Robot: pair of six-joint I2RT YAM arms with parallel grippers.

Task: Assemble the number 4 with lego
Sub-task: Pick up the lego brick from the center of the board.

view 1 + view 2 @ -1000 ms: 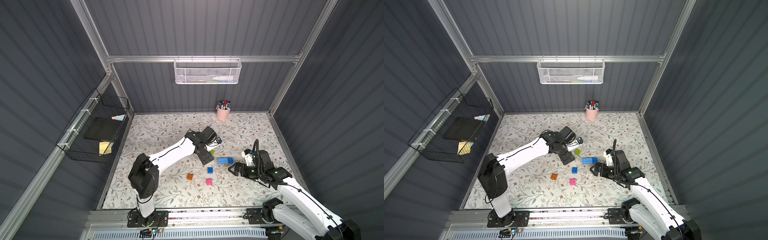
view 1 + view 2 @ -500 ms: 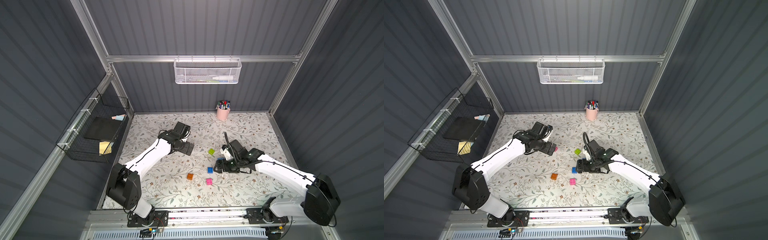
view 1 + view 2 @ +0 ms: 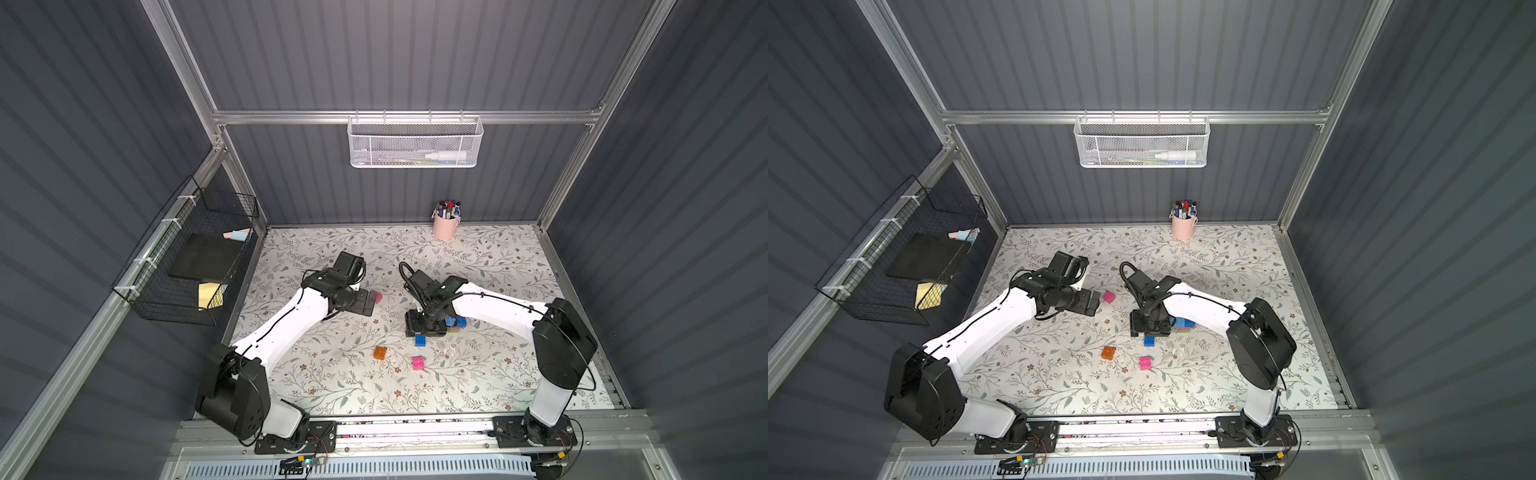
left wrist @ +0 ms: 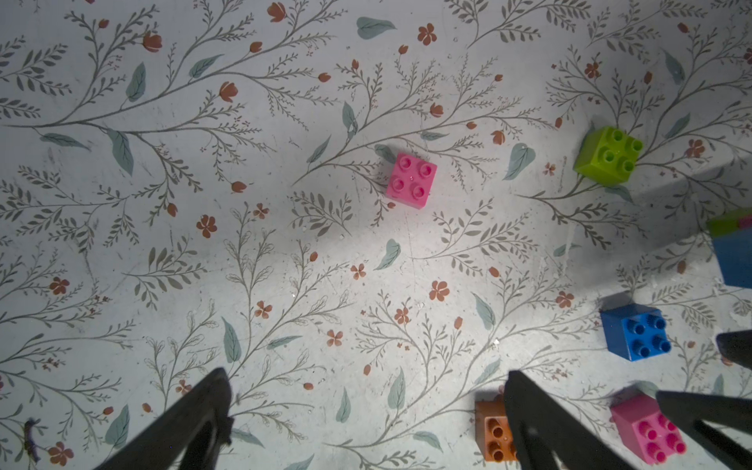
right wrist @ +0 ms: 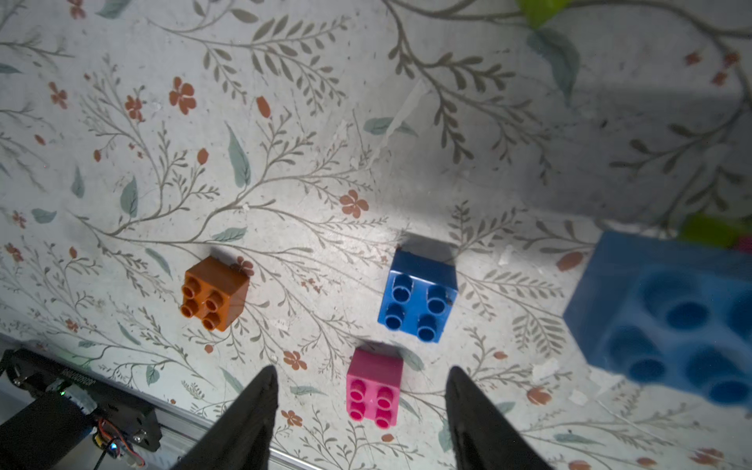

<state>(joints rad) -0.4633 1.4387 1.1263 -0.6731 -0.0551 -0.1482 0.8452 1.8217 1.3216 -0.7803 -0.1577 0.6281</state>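
A joined cluster of blue, green and pink lego (image 3: 456, 322) (image 3: 1184, 324) lies mid-table, its big blue brick (image 5: 667, 321) close to the right wrist camera. My right gripper (image 3: 424, 329) (image 5: 362, 390) hangs beside it, jaws apart and holding nothing. A loose pink brick (image 5: 374, 386) on the table shows between its fingers. Loose blue (image 3: 420, 340) and orange (image 3: 380, 352) bricks lie nearby. Another pink brick (image 3: 377, 296) (image 4: 411, 180) lies just past my open, empty left gripper (image 3: 366, 302) (image 4: 366, 411). A lime green brick (image 4: 608, 154) stands apart.
A pink pen cup (image 3: 444, 226) stands at the back wall. A black wire basket (image 3: 187, 266) hangs on the left wall and a white mesh basket (image 3: 415, 143) on the back wall. The front rail (image 3: 415, 428) borders the flowered mat (image 3: 332, 386).
My left arm pulled back from the centre to the back left, leaving a pink brick by its fingers. My right arm swung in over the cluster and its jaws have narrowed.
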